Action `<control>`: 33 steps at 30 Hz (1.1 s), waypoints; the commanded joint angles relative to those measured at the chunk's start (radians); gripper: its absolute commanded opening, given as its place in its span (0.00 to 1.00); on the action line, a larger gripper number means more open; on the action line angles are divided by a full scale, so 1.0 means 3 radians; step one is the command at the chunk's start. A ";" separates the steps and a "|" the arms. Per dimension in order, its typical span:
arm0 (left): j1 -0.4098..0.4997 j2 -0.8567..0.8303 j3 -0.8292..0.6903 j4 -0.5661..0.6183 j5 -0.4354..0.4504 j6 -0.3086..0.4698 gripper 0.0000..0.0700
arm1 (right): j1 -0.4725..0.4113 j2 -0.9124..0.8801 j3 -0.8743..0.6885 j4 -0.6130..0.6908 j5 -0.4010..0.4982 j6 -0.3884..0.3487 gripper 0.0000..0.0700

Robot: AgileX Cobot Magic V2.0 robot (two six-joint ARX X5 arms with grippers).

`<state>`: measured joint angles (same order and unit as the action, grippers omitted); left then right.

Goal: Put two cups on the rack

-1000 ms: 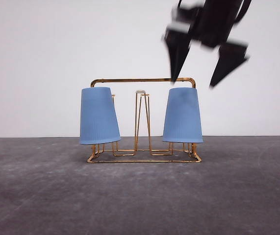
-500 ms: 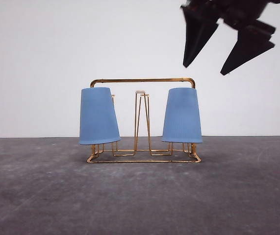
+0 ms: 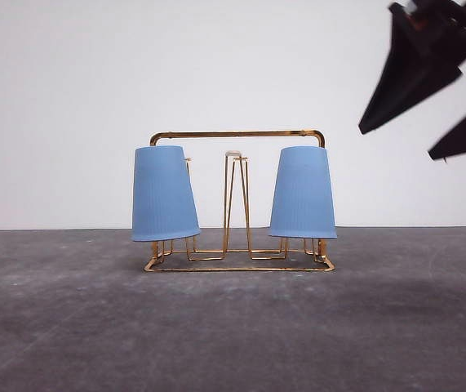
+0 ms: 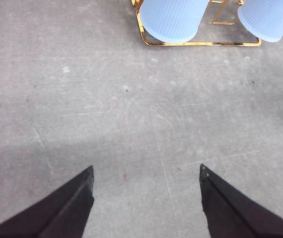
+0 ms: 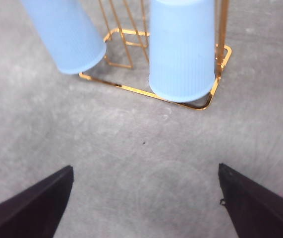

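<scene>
1. Soft, even light is falling from above, leaving faint shadows under the rack
2. The right gripper is showing as a dark, slightly motion-blurred silhouette
3. The wrist views are looking bright and a little washed out

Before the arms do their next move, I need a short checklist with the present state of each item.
1. Left cup upside down on rack: ok.
2. Right cup upside down on rack: ok.
3. Right gripper open, empty, apart from cups: ok.
4. Left gripper open, empty: ok.
5. Cups fully seated on prongs: cannot tell, prongs hidden inside.
6. Left cup tilts slightly: cannot tell if stable.
</scene>
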<state>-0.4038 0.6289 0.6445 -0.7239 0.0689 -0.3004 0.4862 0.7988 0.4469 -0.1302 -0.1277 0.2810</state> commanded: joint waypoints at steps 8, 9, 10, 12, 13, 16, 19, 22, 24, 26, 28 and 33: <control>-0.0014 0.0015 0.0015 -0.0014 0.0074 0.0944 0.46 | 0.0027 -0.0008 -0.0048 0.0034 0.0080 0.0143 0.34; -0.0014 0.0015 0.0015 -0.0014 0.0074 0.1018 0.27 | 0.0027 -0.0008 -0.0048 0.0034 0.0080 0.0121 0.16; -0.0014 0.0015 0.0015 -0.0013 0.0075 0.1077 0.01 | 0.0028 -0.0008 -0.0048 0.0034 0.0079 0.0085 0.00; -0.0014 0.0015 0.0015 0.0007 0.0074 0.1089 0.00 | 0.0027 -0.0008 -0.0048 0.0037 0.0086 -0.0009 0.01; -0.0014 0.0015 0.0015 0.0020 0.0074 0.1089 0.00 | 0.0027 -0.0008 -0.0048 0.0035 0.0090 -0.0057 0.01; -0.0014 0.0014 0.0015 0.0017 0.0072 0.1080 0.00 | 0.0028 -0.0008 -0.0048 0.0037 0.0062 -0.0112 0.01; -0.0014 0.0008 0.0015 0.0029 0.0069 0.1063 0.00 | 0.0029 -0.0011 -0.0048 0.0080 0.0079 -0.0113 0.01; -0.0014 0.0008 0.0015 0.0032 0.0069 0.1062 0.00 | 0.0028 -0.0011 -0.0047 0.0114 0.0078 -0.0113 0.01; -0.0014 0.0008 0.0015 0.0033 0.0069 0.1063 0.00 | 0.0027 -0.0011 -0.0047 0.0112 0.0079 -0.0113 0.01; -0.0014 0.0008 0.0015 0.0032 0.0069 0.1062 0.00 | 0.0028 -0.0011 -0.0047 0.0112 0.0077 -0.0112 0.01; -0.0014 0.0008 0.0015 0.0032 0.0069 0.1063 0.00 | 0.0028 -0.0011 -0.0047 0.0112 0.0078 -0.0113 0.01; 0.0006 -0.0017 -0.0009 0.0049 0.0070 0.1063 0.00 | 0.0028 -0.0011 -0.0047 0.0111 0.0078 -0.0113 0.01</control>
<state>-0.4023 0.6262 0.6441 -0.7208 0.0852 0.0078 0.4881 0.7921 0.4240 -0.1070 -0.1055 0.2584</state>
